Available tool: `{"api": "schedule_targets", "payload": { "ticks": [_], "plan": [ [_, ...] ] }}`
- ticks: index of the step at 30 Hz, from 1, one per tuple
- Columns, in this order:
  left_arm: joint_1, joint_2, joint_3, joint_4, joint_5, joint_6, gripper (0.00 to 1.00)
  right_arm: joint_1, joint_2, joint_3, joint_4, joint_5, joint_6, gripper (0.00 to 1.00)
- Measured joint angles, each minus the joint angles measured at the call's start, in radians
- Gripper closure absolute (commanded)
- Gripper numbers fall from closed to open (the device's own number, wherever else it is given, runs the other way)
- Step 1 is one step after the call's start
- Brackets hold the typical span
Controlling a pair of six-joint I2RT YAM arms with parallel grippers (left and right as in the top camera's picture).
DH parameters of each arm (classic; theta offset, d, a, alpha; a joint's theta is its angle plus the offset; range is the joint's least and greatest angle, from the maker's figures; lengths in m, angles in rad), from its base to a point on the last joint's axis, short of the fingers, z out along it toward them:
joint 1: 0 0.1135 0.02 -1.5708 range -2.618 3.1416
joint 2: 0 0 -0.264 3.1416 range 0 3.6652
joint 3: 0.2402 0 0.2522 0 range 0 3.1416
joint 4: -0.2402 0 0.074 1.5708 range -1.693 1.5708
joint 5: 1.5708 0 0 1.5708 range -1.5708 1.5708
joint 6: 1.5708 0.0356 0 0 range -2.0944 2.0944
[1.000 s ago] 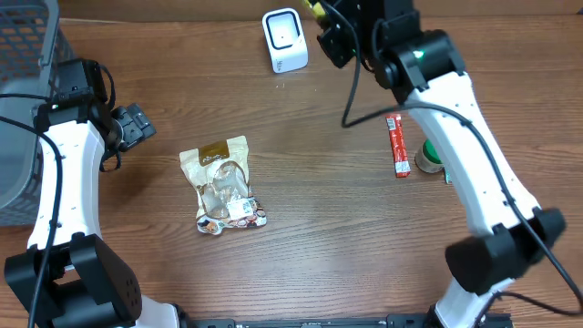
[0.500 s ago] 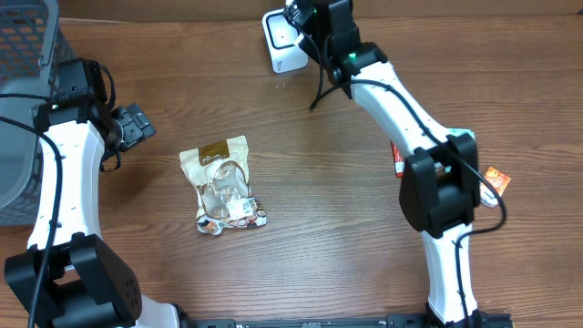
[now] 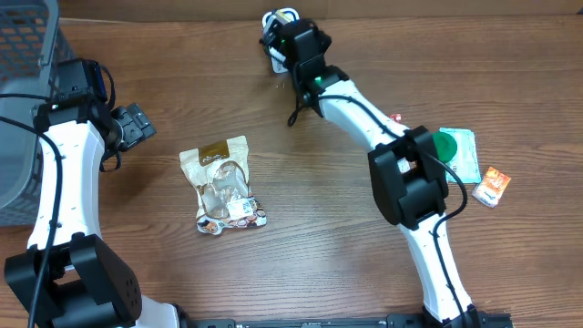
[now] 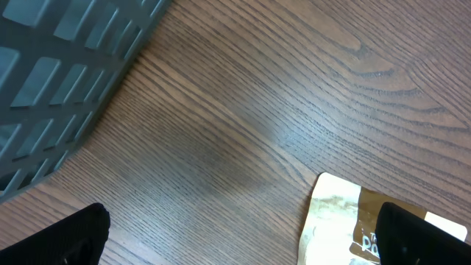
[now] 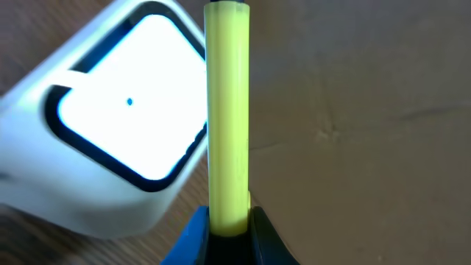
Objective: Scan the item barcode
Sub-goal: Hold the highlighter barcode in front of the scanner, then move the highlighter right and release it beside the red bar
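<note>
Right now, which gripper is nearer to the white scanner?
Right. The right gripper holds a yellow item just in front of the scanner; the left gripper sits far off near the basket.

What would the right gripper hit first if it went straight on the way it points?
Probably the white scanner: the yellow item in the right gripper overlaps its right edge in this view, though depth is unclear.

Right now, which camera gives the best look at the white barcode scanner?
The right wrist view: the scanner, window glowing, fills the frame's left beside the yellow item clamped in the right gripper. Overhead, that gripper covers most of it; only a white edge shows. The left wrist view misses it.
</note>
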Motion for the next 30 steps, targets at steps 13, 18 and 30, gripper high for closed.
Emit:
{"api": "schedule_targets", "payload": {
  "ticks": [13, 18, 30],
  "plan": [
    [0.000, 0.000, 0.000, 0.000, 0.000, 0.000, 0.00, 0.012, 0.018, 0.000, 0.026, 0.088, 0.000, 0.97],
    [0.000, 0.000, 0.000, 0.000, 0.000, 0.000, 0.00, 0.014, 0.008, 0.000, -0.016, 0.143, 0.076, 0.97],
    [0.000, 0.000, 0.000, 0.000, 0.000, 0.000, 0.00, 0.007, -0.435, -0.003, -0.921, 0.034, 0.578, 0.97]
  ]
}}
